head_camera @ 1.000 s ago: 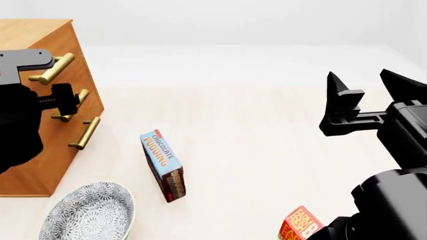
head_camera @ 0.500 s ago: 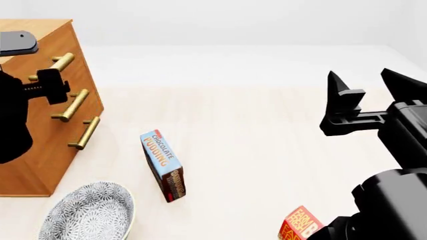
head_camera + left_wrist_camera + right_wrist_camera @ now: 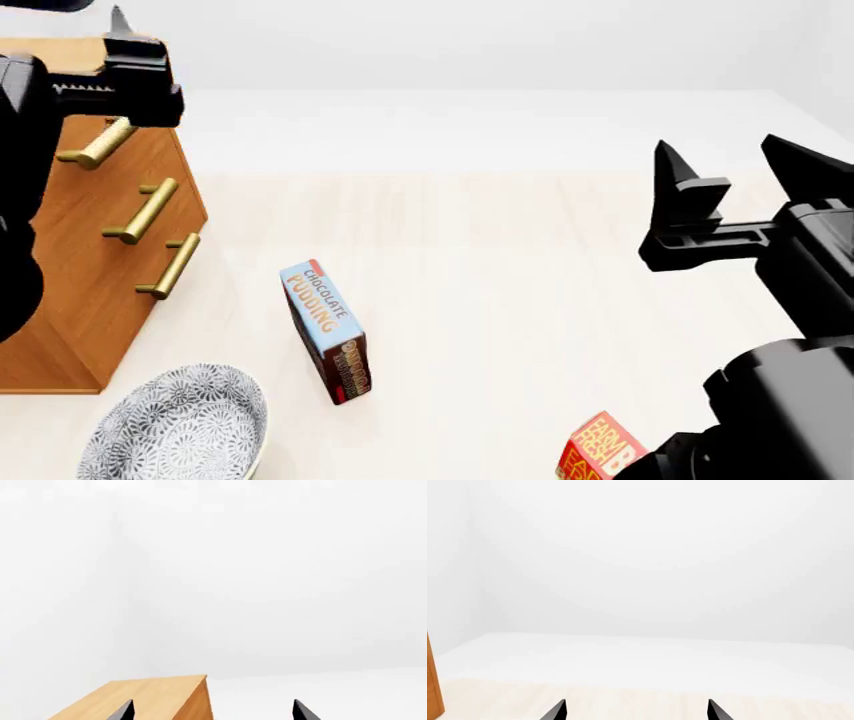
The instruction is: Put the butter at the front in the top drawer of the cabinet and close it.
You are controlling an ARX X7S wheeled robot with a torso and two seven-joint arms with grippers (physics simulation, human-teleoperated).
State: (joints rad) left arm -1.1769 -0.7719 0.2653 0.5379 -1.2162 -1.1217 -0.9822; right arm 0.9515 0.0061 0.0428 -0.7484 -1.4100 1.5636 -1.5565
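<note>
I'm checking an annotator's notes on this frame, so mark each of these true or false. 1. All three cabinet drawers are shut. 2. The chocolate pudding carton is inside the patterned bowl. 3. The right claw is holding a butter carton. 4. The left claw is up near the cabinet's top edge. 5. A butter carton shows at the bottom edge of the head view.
1. True: the top drawer and the two below sit flush in the cabinet.
2. False: the chocolate pudding carton stands on the floor beside the patterned bowl.
3. False: the right claw is open and empty.
4. True: the left claw is there.
5. True: the butter carton.
</note>
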